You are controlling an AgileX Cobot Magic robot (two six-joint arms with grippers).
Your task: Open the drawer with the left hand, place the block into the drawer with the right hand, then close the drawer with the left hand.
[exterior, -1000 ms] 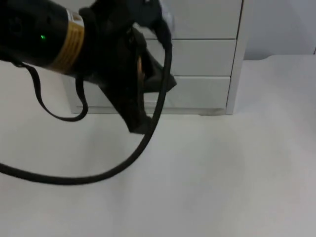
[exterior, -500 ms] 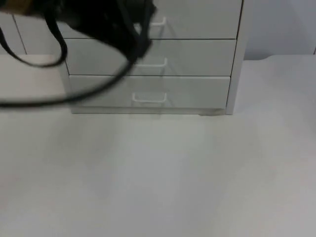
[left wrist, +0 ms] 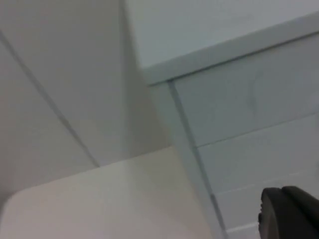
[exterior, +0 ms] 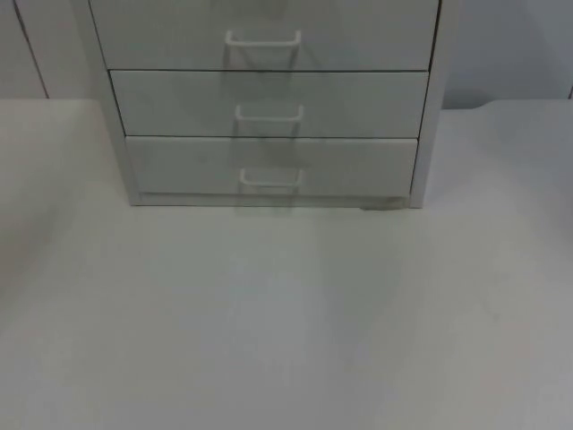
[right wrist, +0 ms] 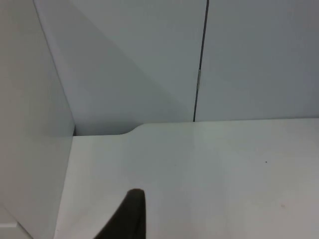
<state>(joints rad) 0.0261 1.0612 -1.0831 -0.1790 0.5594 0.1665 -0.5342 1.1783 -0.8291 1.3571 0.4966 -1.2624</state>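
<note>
White drawer cabinet (exterior: 269,107) at table (exterior: 286,313) rear: three flat, smooth fronts flush-closed, slim loop handles. Left gripper (left wrist: 294,214) beside cabinet's left side, right gripper (right wrist: 129,214) over bare matte table; finger state: left shut, right cannot tell. Grey partition wall (right wrist: 249,59) behind.

The left gripper (left wrist: 291,214) is black, and its end looks round and blunt (just one dark lump can be made out). It is near the front corner of the drawers (left wrist: 239,109) and points at them from a slant, with the table (left wrist: 99,204) off to its side. The right gripper (right wrist: 130,216) is black too. Its end leans a little to one side. It is over the table, close beside the side wall of the drawers.
</note>
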